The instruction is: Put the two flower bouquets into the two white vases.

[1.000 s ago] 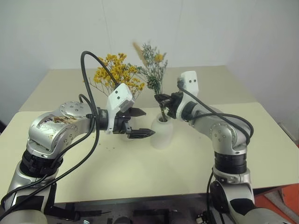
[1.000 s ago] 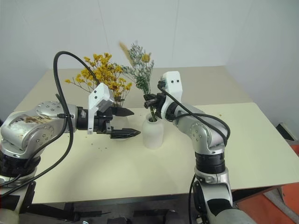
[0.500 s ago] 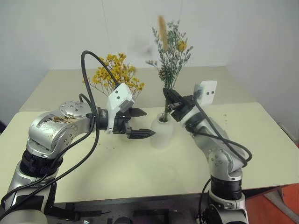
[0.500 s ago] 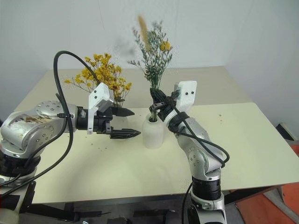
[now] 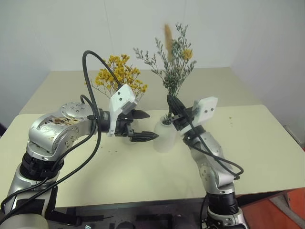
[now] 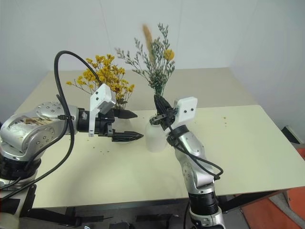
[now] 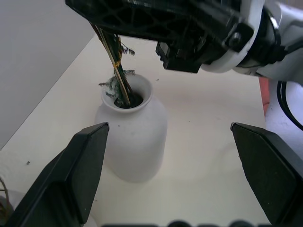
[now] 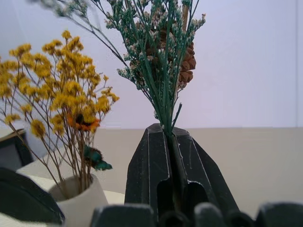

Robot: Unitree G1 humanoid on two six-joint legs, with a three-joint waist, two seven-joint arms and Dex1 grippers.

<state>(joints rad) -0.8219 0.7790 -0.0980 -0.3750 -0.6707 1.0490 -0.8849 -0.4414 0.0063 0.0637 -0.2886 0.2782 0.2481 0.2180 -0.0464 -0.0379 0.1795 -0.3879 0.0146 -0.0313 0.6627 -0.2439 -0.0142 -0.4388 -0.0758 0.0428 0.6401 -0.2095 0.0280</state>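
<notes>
Swung upright since 1 second ago, grey-green sprig bouquet clenched in right gripper, stems inside short white ceramic vase; left gripper agape; risks tipping it.

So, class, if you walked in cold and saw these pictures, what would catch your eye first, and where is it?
Probably the grey-green bouquet standing tall mid-table, its stems pinched in the right gripper and reaching down into the mouth of the short white vase. Next, the yellow bouquet behind and to the left, already in its own vase. Then the left gripper, open, hovering beside the short vase.
</notes>
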